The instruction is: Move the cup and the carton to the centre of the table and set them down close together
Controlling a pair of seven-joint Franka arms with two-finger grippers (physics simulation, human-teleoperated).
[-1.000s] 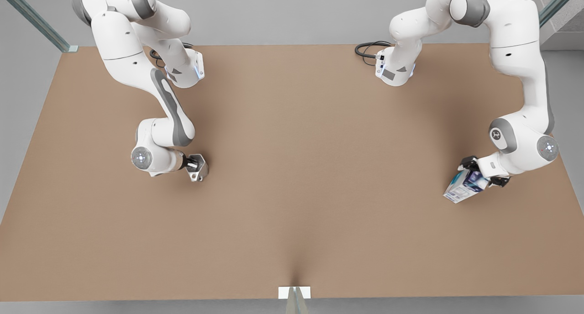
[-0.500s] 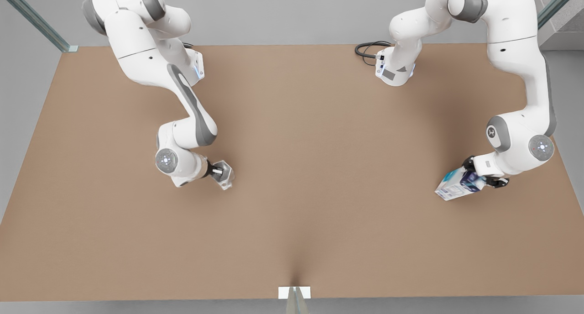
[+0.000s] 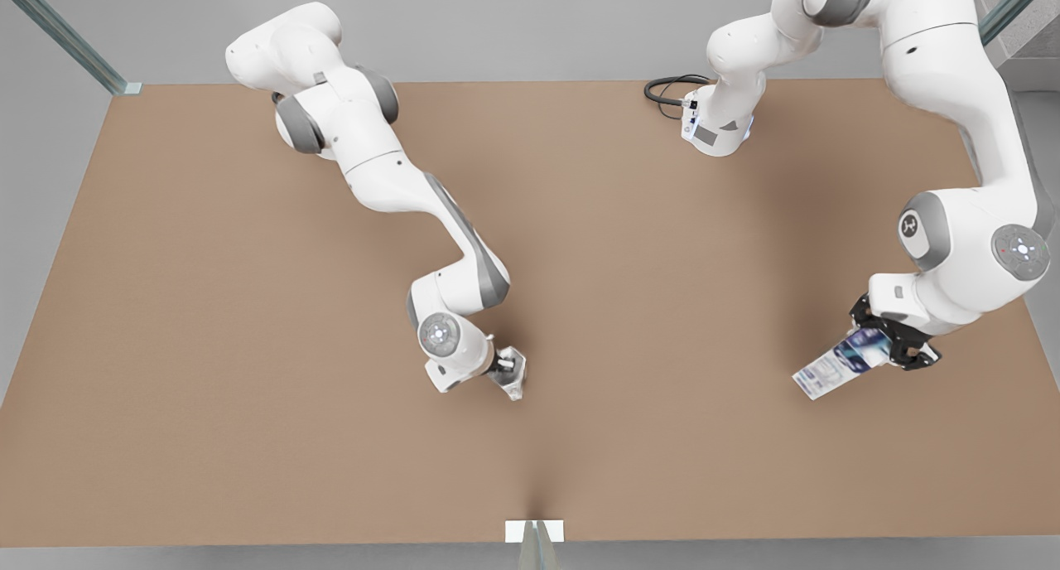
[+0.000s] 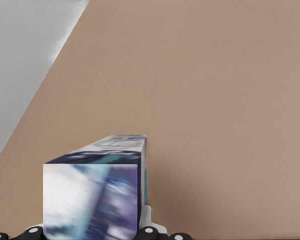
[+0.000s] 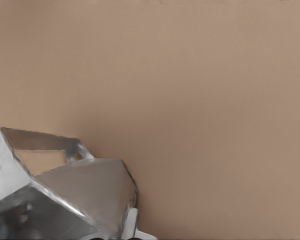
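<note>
Front view: right pincer (image 3: 507,369) clamps the small, rigid, probably slippery silvery faceted metal cup (image 3: 513,374) mid-counter (image 3: 207,305), while left pincer (image 3: 890,348) grips the light, crushable white-and-blue printed carton (image 3: 832,369) near the counter's right edge.

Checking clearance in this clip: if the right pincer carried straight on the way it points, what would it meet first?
The right pincer, shut on the cup, points over bare table; the way looks free, though depth is unclear.

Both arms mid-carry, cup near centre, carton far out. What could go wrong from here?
1. The left pincer grips the carton at one end, the rest sticking out tilted; it might slip or land on an edge.
2. The cup in the right pincer sits tilted, so it may tip when released.
3. Meeting mid-table, the arms might collide.
</note>
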